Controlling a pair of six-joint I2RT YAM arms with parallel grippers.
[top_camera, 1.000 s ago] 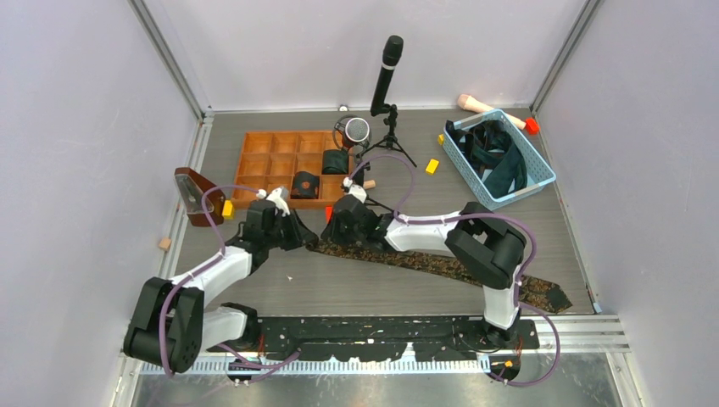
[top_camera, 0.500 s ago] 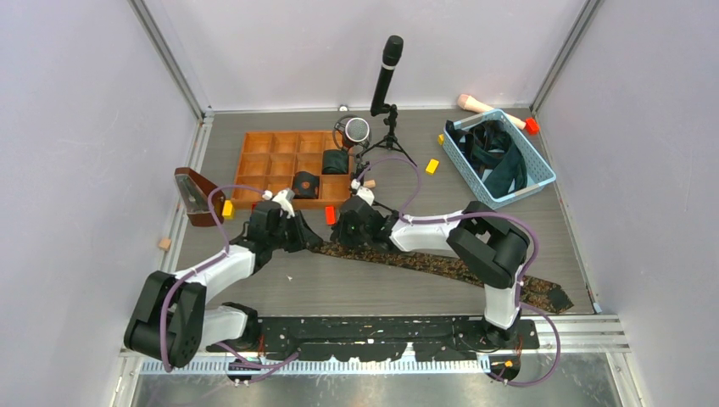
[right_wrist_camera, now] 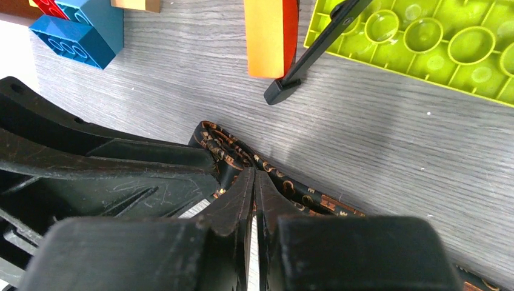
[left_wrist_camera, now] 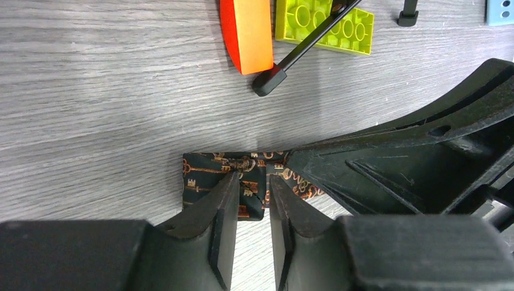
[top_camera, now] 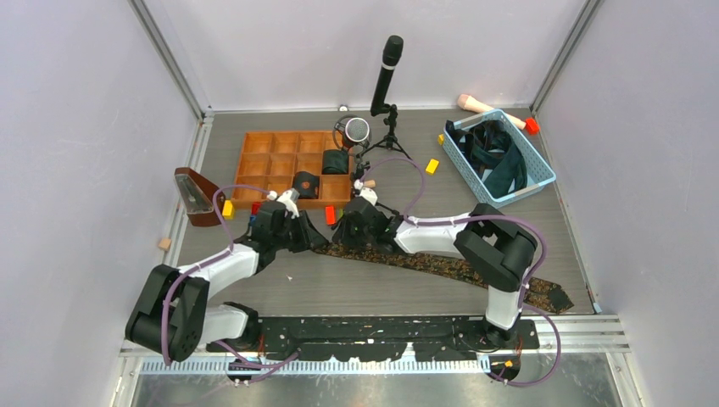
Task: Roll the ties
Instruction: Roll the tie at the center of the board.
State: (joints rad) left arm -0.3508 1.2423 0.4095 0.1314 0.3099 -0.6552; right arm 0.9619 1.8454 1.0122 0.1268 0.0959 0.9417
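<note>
Closest to the arm bases, the tie [top_camera: 441,264] lies flat on the table [top_camera: 356,288], stretched out diagonally. Its wide end is up front near the right edge, and the narrow end runs back and left toward the middle. It's the dark one with brown-gold speckles, and up close the pattern looks like little keys. Both grippers meet at that narrow end, where the fabric is folded over on itself, though I can't tell how many turns. The left gripper [left_wrist_camera: 253,177] sits on the left side of the fold with its fingers [left_wrist_camera: 224,206] a little apart, straddling it. Fabric and a sliver of table show in the gap, so it isn't pinching anything. The right gripper [right_wrist_camera: 254,172] is on the other side, fingers pressed almost together and clamped on the tie just behind the fold. The two gripper bodies are apart, with only their fingertips close together. Just past the fold there's a red block [left_wrist_camera: 245,33] with a tripod foot [left_wrist_camera: 270,80] beside it, and that leg crosses over a lime green plate [left_wrist_camera: 327,27]. Further back is the wooden tray [top_camera: 264,161] with two rolls [top_camera: 305,183] in separate compartments, one in the near row and the other a row back and one column right. Far right is a blue basket [top_camera: 532,146] with loose ties [top_camera: 496,153] piled in it, and the mic [top_camera: 387,72] stands at the back.
</note>
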